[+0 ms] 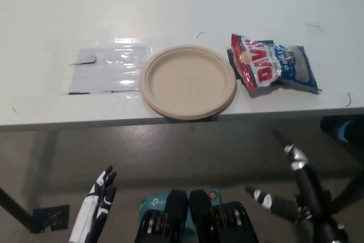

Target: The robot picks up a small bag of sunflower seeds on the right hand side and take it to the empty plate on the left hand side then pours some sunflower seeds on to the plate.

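A red, white and blue bag of sunflower seeds (273,65) lies flat on the white table (182,4), just right of a tan paper plate (188,81) that holds nothing. The plate sits at the table's near edge. My black right hand (293,189) is below the table edge at the lower right, fingers spread, holding nothing, well short of the bag. My white left hand (98,200) rests low at the lower left, fingers apart and empty.
A clear plastic sheet (107,69) lies on the table left of the plate. The table's front edge (85,119) runs across the picture's middle, with grey floor below. A dark object (341,129) shows at the right edge under the table.
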Robot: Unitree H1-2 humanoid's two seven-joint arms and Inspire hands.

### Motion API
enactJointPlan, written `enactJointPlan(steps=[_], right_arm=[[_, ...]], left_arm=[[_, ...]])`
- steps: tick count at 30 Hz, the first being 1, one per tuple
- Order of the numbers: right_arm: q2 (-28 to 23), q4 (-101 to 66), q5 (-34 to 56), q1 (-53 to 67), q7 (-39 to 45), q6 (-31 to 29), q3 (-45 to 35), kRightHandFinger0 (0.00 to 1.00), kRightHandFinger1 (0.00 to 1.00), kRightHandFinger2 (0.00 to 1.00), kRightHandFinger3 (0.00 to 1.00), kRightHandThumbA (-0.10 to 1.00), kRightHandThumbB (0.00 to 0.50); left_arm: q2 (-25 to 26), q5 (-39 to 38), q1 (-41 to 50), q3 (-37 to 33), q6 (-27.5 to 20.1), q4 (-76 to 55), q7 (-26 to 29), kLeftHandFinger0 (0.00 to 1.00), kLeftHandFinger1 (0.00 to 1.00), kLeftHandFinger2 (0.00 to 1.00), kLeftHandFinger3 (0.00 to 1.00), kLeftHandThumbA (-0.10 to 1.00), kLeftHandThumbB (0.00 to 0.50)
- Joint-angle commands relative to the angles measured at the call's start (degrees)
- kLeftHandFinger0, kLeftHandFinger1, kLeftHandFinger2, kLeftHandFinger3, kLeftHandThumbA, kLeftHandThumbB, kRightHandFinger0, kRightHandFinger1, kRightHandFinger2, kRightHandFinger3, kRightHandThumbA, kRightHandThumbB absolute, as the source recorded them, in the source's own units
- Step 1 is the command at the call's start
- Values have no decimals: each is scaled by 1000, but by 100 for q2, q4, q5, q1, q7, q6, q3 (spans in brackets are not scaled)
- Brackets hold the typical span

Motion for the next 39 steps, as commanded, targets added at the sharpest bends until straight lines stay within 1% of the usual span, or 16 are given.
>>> enactJointPlan(steps=[1,3,6,9,10,13,14,15,19,20,21,24,27,30,34,39], right_arm=[[-108,-469,-469,-597,-127,379,-319,1000,1000,1000,1000,928,251],[-170,-519,-440,-892,47,714,-446,1000,1000,1000,1000,834,244],[-308,-456,-390,-1295,246,1048,-563,1000,1000,1000,1000,780,252],[-467,-247,-369,-1672,382,1293,-591,1000,1000,1000,1000,746,262],[-531,-212,-410,-1811,487,1511,-598,1000,1000,1000,1000,748,272],[-690,51,-470,-2131,546,1655,-580,1000,1000,1000,1000,731,276],[-750,169,-510,-2267,585,1740,-565,1000,1000,1000,1000,720,296],[-825,310,-578,-2424,654,1869,-527,1000,1000,1000,1000,740,310],[-1028,728,-665,-2756,830,2030,-377,1000,1000,1000,1000,756,311],[-1072,813,-721,-2809,853,2078,-325,1000,1000,1000,1000,799,311],[-1122,939,-792,-2894,850,2101,-270,1000,1000,1000,1000,812,318],[-1208,1237,-822,-3082,820,2141,-161,1000,1000,1000,1000,812,325],[-1256,1396,-828,-3168,844,2192,-68,1000,1000,1000,1000,800,319],[-1300,1521,-850,-3231,859,2218,23,1000,1000,1000,1000,833,358],[-1344,1731,-841,-3303,899,2179,123,1000,1000,1000,1000,850,364],[-1433,1928,-963,-3439,1058,2341,310,1000,1000,1000,1000,886,393]], left_arm=[[29,-99,-87,42,-455,-58,34,1000,1000,1000,1000,1000,126],[29,-93,-84,42,-419,-71,17,1000,1000,1000,1000,1000,125],[25,-61,-101,46,-418,-40,37,1000,1000,1000,1000,1000,139],[14,-80,-97,61,-418,-29,42,1000,1000,1000,1000,1000,144],[5,-64,-90,62,-398,-54,48,1000,1000,1000,1000,1000,142],[-2,-58,-121,76,-400,-44,59,1000,1000,1000,1000,1000,145],[-1,-57,-120,80,-396,-29,59,1000,1000,1000,1000,1000,153],[4,-67,-118,84,-401,-10,52,1000,1000,1000,1000,1000,154],[7,-75,-99,79,-353,-39,24,1000,1000,1000,1000,1000,140],[8,-72,-94,79,-354,-32,25,1000,1000,1000,1000,1000,140],[7,-50,-98,79,-364,-22,38,1000,1000,1000,1000,1000,137],[3,-65,-95,85,-390,-13,40,1000,1000,1000,1000,1000,143],[4,-55,-96,87,-366,-29,38,1000,1000,1000,1000,1000,150],[4,-58,-101,92,-378,-13,42,1000,1000,1000,1000,1000,149],[3,-56,-101,93,-382,6,43,1000,1000,1000,1000,1000,151],[6,-53,-109,105,-369,2,40,1000,1000,1000,1000,1000,142]])
